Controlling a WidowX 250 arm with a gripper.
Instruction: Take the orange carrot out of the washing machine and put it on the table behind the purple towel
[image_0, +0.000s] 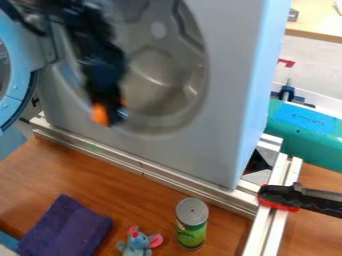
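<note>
So we've got the tool (110, 114) hanging in front of the silver washer (220, 92), around 7 o'clock on its drum opening (157, 75). Honestly can't tell if it's open, closed or gripping anything, or whether it touches the rim. The washer's round door (25, 95) is swung out at 10 o'clock in our view. On the wooden surface (140, 197), we see a purple cloth (67, 227) at 7, a plush mouse (138, 243) between 6 and 7 and a green can (192, 223) upright near 6. Working this close, we'd go slowly, keep the wrist off the door and give the rim some room.
</note>
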